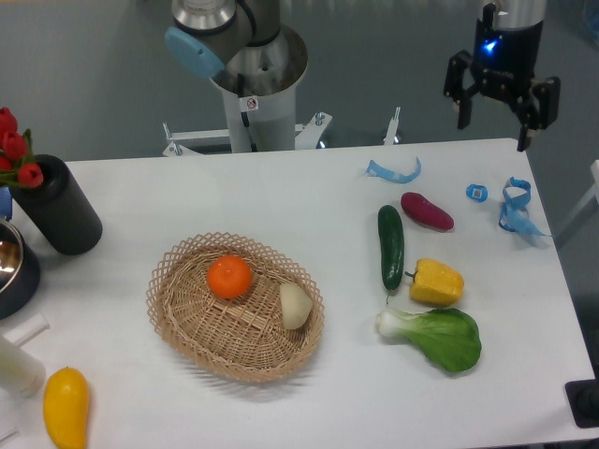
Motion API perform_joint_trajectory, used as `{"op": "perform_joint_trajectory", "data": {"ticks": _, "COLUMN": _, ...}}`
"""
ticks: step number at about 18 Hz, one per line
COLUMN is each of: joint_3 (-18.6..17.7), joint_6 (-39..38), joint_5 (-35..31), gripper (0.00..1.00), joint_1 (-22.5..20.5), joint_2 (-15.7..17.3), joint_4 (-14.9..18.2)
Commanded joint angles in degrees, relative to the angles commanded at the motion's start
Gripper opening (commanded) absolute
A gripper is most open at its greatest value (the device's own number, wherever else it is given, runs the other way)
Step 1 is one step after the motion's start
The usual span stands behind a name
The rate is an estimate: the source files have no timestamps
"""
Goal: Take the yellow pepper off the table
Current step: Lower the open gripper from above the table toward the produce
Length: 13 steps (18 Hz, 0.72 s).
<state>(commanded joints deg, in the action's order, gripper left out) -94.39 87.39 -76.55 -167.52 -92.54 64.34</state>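
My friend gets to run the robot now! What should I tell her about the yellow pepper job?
Gripper: open, holding nothing, up above the table's far right edge.
Yellow pepper: lying on the white table, right side, beside the cucumber and just above the bok choy.
Do not mix it up with the smooth yellow fruit at the near left corner.
Done: nothing yet; the pepper is untouched.
Left: bring the gripper over the pepper, lower it, close the fingers, lift.
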Motion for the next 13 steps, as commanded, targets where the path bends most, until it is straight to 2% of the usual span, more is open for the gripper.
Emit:
{"op": "perform_joint_trajectory", "data": {"ticks": 4, "joint_3": -1.7, "joint_6": -3.7, "joint_5": 0.3, "gripper": 1.0, "joint_1": 1.7, "joint_2": -0.9, "joint_4": -3.0}}
{"op": "perform_joint_trajectory", "data": {"ticks": 8, "joint_3": -5.2, "joint_6": -6.5, "joint_5": 0.1, "gripper": 1.0, "joint_1": 2.1, "joint_2": -1.0, "joint_4": -9.0}}
{"op": "perform_joint_trajectory", "data": {"ticks": 13, "joint_3": -6.9, "joint_6": -6.4, "joint_5": 0.0, "gripper": 1.0, "joint_1": 2.8, "joint_2": -1.8, "joint_4": -12.0}}
